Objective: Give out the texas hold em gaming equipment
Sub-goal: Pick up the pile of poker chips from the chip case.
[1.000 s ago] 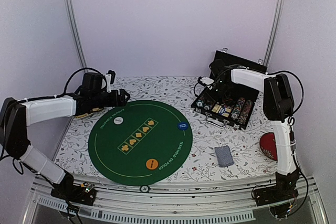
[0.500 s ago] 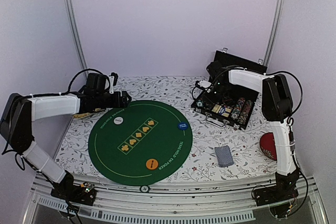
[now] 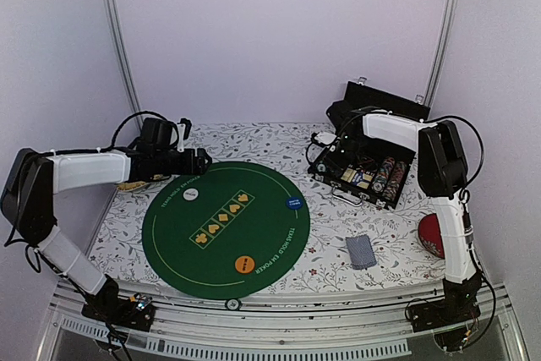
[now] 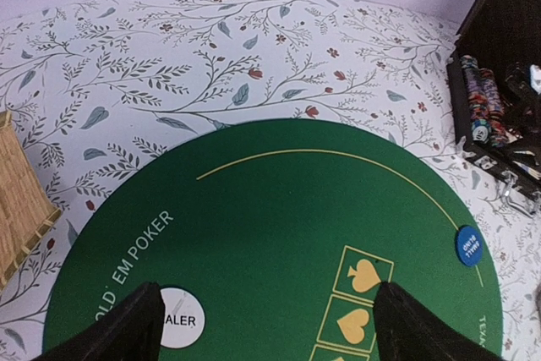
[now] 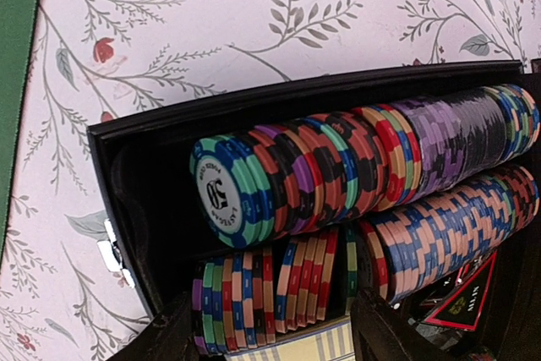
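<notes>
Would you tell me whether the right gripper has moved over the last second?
Yes: the right gripper has shifted slightly left over the black case, toward the green mat.

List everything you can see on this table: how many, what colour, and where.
poker mat: one, green, round, table's left half
dealer button: one, white, mat's far-left part
small blind button: one, blue, mat's right edge
orange button: one, orange, mat's near edge
cards: number unclear, blue-grey backs, on the cloth right of the mat
case: one, black, open, far right
chips: many, multicolour striped, in rows inside the case
red disc: one, right edge
bamboo mat: one, tan, left edge
tablecloth: one, white floral
left gripper: black, open, above the mat
right gripper: black, over the case, fingers flanking chips
</notes>
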{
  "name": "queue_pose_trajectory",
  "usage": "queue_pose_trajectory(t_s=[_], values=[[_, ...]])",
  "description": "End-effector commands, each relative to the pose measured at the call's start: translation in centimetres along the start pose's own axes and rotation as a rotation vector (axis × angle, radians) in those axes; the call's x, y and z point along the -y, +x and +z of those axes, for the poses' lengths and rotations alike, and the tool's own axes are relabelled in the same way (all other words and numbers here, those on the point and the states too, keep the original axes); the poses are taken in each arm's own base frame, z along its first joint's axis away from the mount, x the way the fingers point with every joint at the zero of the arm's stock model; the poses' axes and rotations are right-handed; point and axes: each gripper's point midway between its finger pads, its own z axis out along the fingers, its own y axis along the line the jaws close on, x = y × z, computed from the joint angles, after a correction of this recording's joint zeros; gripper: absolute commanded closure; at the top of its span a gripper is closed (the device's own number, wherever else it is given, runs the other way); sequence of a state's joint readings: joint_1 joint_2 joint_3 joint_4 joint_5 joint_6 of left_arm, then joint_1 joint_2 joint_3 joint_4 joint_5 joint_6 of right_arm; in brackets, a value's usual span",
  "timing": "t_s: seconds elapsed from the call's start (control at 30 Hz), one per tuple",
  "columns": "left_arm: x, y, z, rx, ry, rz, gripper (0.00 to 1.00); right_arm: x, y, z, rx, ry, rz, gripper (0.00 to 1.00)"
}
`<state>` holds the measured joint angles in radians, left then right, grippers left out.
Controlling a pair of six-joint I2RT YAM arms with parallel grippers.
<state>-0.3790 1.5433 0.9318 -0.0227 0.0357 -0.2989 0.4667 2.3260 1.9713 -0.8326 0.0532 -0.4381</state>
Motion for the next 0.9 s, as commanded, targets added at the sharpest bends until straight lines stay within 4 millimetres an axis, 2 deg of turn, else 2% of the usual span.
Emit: queue_pose_trajectory(t_s=[0.0,0.27,0.43,0.6,0.77,0.87], values=[[0.1,-0.4,0.1,0.001,-0.007,0.017,0.12,-0.8,1.8,4.1,-0.069,-0.028,-0.004,0.37],[-0.2,-0.1,0.4,-0.011,-0.019,0.027,0.12,-3.6,2.6,4.9,-0.078,-0.187,-0.003,0.41],[-0.2,0.1,0.7,-0.019,-0.017,0.027,0.12,-6.1,2.4,3.4,-0.057,-0.281,-0.033,0.40],[-0.1,0.3,1.0,-0.028,-0.011,0.028,0.12,-5.1,1.5,2.3,-0.018,-0.213,-0.055,0.44],[0.0,0.5,1.1,-0.036,-0.003,0.027,0.12,-3.1,1.7,2.9,-0.043,-0.097,-0.047,0.42],[0.0,0.6,1.1,-0.038,-0.001,0.029,0.12,-2.9,1.8,3.9,-0.063,-0.090,-0.045,0.41]])
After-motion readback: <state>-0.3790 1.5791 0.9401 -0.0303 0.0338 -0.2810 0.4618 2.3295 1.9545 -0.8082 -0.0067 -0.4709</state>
